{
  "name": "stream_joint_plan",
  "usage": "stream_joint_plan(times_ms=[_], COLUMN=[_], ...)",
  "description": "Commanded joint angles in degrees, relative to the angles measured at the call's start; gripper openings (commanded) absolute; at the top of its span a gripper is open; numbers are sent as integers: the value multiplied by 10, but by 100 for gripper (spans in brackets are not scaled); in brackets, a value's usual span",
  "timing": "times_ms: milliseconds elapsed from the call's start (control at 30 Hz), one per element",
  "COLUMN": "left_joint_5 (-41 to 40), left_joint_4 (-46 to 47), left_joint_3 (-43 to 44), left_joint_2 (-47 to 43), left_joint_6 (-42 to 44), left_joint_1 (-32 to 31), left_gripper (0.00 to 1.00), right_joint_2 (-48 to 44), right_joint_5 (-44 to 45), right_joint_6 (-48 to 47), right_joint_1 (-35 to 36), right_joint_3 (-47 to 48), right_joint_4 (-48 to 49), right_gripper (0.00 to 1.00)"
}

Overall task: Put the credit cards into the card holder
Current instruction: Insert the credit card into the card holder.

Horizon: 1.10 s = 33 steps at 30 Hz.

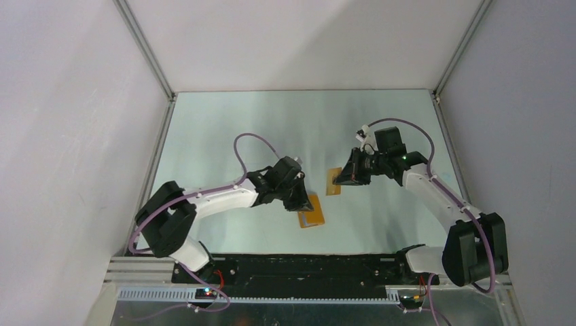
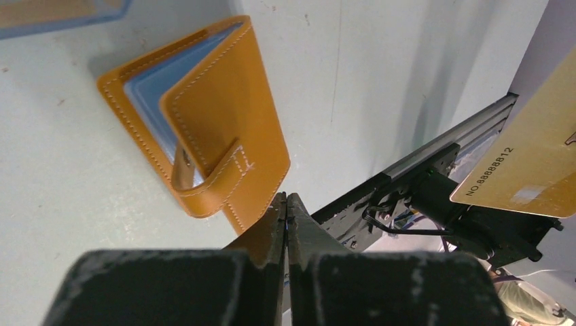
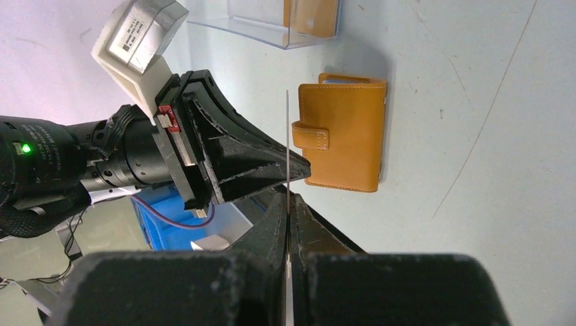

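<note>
- Pinching a thin, stiff gold credit card [image 2: 523, 170] by its edge, your right gripper [image 3: 288, 204] has its jaws clamped on it.
- Your left gripper [image 2: 286, 202] is closed, its tips at the edge of the stitched orange card holder [image 2: 204, 122], which lies folded on the table [image 2: 54, 176].

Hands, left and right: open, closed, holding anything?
Left hand: closed, tips at the card holder edge; whether it pinches it cannot be told.
Right hand: closed on a credit card.
</note>
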Motion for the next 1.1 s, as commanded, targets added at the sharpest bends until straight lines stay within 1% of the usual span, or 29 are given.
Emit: stream_joint_plan(times_ms=[0, 100, 167, 333, 500, 667, 900, 1067], left_joint_5=[-5, -17, -36, -67, -65, -43, -35, -50], left_joint_4=[7, 5, 0, -56, -93, -94, -95, -95], left_joint_3=[36, 34, 20, -9, -33, -28, 46, 72], left_joint_2=[21, 13, -11, -66, -76, -42, 32, 42], left_joint_6=[20, 24, 25, 39, 43, 45, 45, 45], left_joint_1=[-13, -13, -10, 6, 10, 3, -26, -36], left_gripper=[4, 4, 5, 8, 2, 0, 0, 0], right_joint_2=[-26, -29, -29, -26, -22, -20, -21, -28], right_joint_5=[4, 5, 5, 7, 9, 12, 15, 15], right_joint_6=[-14, -18, -20, -22, -22, -23, -25, -27], right_joint_1=[-12, -18, -19, -19, -18, -19, -20, -27], right_joint_3=[1, 1, 1, 1, 1, 1, 0, 1], right_joint_4=[-10, -16, -19, -23, -24, -25, -28, -30], right_gripper=[0, 0, 0, 0, 0, 0, 0, 0])
